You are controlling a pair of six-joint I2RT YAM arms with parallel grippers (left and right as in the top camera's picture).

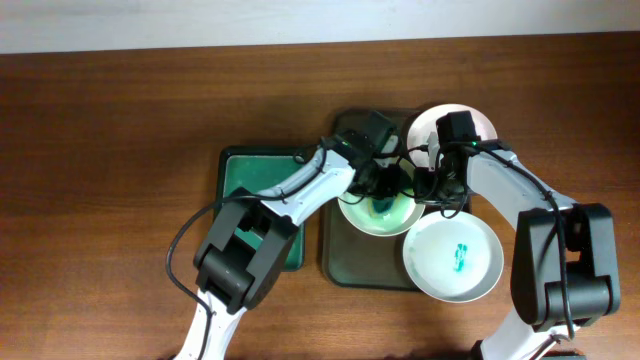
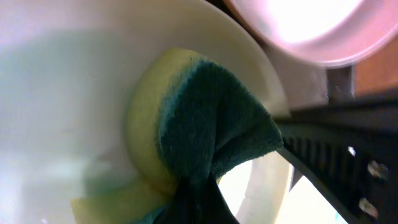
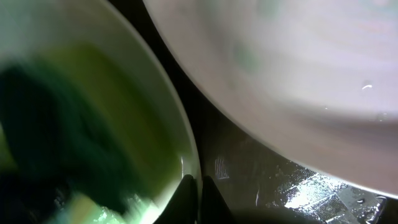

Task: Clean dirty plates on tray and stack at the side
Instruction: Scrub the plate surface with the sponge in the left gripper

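Jaws of the left gripper are clamped tight on a folded sponge, yellow body with a green scouring face, pressed into the middle plate. Those of the right gripper are closed as well, pinching that plate's rim and steadying it.

- Middle plate sits on the tray, near its centre. A greenish tint shows around the sponge.
- Second plate at lower right overlaps the tray's edge. It carries a teal smear, unwiped.
- Third plate is at the tray's upper right corner. It looks plain white and is partly hidden by the right arm.
- Smaller green tray lies to the left on the wooden table.

Step in hand, as I read it: scrubbing the middle plate, with at least one plate yet to do. Next move calls for sweeping the sponge through the remaining tint while the rim grip holds. The sponge then needs lifting clear before the plate goes aside.
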